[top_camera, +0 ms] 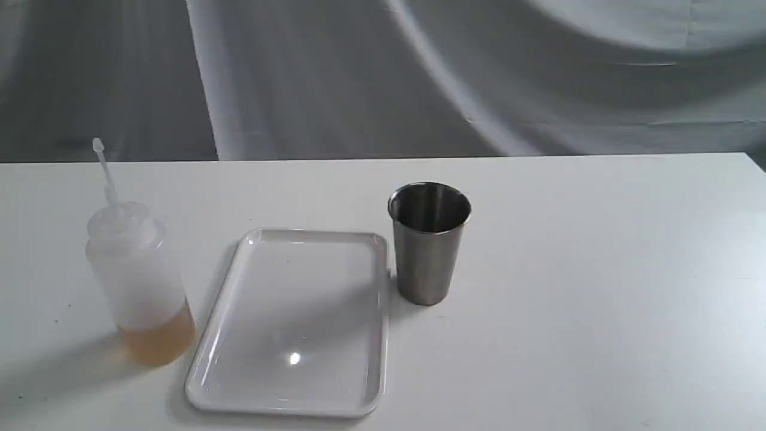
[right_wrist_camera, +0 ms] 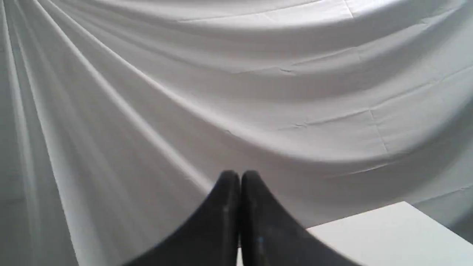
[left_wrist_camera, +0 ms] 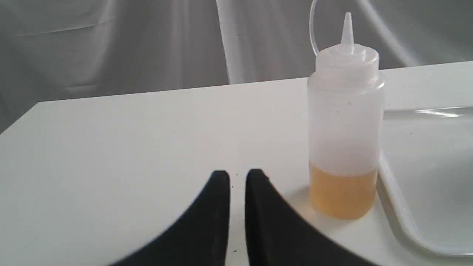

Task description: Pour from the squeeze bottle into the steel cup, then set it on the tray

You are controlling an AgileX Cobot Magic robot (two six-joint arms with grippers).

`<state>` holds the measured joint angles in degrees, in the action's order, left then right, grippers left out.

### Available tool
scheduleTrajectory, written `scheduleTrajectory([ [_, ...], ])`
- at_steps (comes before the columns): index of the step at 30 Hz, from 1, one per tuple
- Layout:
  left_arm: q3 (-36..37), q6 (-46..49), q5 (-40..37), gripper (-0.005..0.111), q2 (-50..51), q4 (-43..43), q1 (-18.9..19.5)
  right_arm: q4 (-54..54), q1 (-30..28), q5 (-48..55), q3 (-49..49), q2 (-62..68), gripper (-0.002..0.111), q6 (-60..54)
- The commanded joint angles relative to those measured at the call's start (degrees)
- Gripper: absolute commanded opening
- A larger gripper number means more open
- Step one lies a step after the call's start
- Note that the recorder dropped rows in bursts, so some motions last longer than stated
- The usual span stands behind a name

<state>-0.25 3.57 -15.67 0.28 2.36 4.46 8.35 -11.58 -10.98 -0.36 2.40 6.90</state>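
Observation:
The squeeze bottle (top_camera: 139, 281) stands upright at the left of the table, amber liquid filling its bottom part, its nozzle uncapped with the tethered tip sticking up. Just right of it lies the white tray (top_camera: 293, 323), bare. The steel cup (top_camera: 428, 242) stands upright beside the tray's far right corner. Neither arm shows in the exterior view. In the left wrist view my left gripper (left_wrist_camera: 238, 174) is open and holds nothing, a short way off from the bottle (left_wrist_camera: 345, 122). My right gripper (right_wrist_camera: 240, 174) is shut, empty, facing the cloth backdrop.
A white table (top_camera: 598, 287) carries everything, with its far edge against a grey draped cloth (top_camera: 383, 72). In the right wrist view only a table corner (right_wrist_camera: 391, 232) shows. The tray's rim (left_wrist_camera: 397, 199) almost touches the bottle.

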Motion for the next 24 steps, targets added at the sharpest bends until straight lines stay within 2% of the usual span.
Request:
scheduleTrajectory([
  [1, 0.3, -0.1, 0.4, 0.008, -0.3, 0.0, 0.2, -5.8, -0.4, -1.2, -2.2, -0.2, 0.000, 2.8],
  [4, 0.3, -0.1, 0.4, 0.008, -0.3, 0.0, 0.2, -12.6, -0.4, -1.2, -5.0, -0.2, 0.000, 7.2],
  [13, 0.3, -0.1, 0.4, 0.008, -0.3, 0.0, 0.2, -45.9, -0.4, -3.5, -14.7, 0.2, 0.000, 32.6],
  [20, 0.3, -0.1, 0.4, 0.008, -0.3, 0.0, 0.2, -64.3, -0.4, -12.4, -22.0, 9.1, 0.000, 53.4],
  [24, 0.3, -0.1, 0.4, 0.008, -0.3, 0.0, 0.2, -75.4, -0.4, -16.7, -28.9, 16.3, 0.000, 59.9],
])
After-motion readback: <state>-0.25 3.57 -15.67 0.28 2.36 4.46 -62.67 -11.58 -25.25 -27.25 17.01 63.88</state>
